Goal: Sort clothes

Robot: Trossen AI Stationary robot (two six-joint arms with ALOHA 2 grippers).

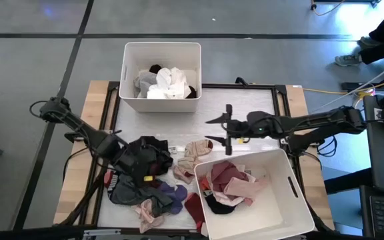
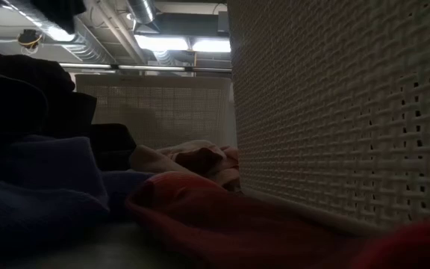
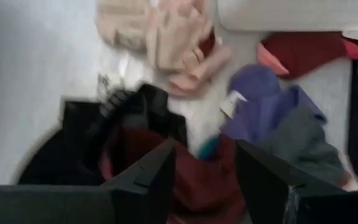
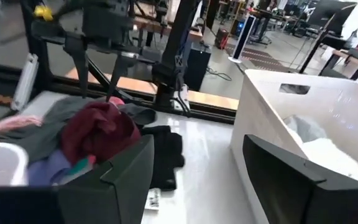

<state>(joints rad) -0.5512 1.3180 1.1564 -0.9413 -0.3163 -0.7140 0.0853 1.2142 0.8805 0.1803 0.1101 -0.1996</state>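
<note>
A: Near edge first. What's closest?

B: Near right, a white bin (image 1: 292, 200) holding pink and maroon garments (image 1: 235, 185). In the low view its woven wall (image 2: 334, 112) fills the right side, with a red garment (image 2: 200, 213) lying against its foot.

A: And the near left?

B: The loose pile of clothes (image 1: 149, 183) lies on the surface (image 1: 245, 107), left of that bin: black and grey on top, purple, pink and maroon toward the near edge, beige pieces (image 1: 195, 155) toward the middle. The left end effector (image 1: 127, 160) is over the black part of the pile. In its wrist view the fingers (image 3: 148, 180) stand apart, a maroon garment (image 3: 194, 180) showing between and beyond them. Can't tell whether they touch the cloth.

A: Holding anything?

B: Nothing visibly gripped. Jaws parted.

A: Mid-surface?

B: Right end effector (image 1: 217, 132) sits over bare surface, between the two bins, fingers pointing left. Spread wide, nothing between them. Its wrist view looks past its fingers (image 4: 123, 180) at the pile and the left arm beyond.

A: Far side?

B: A second white bin (image 1: 162, 53) at the far edge, left of centre, with white, grey and black garments (image 1: 167, 83) inside.
</note>
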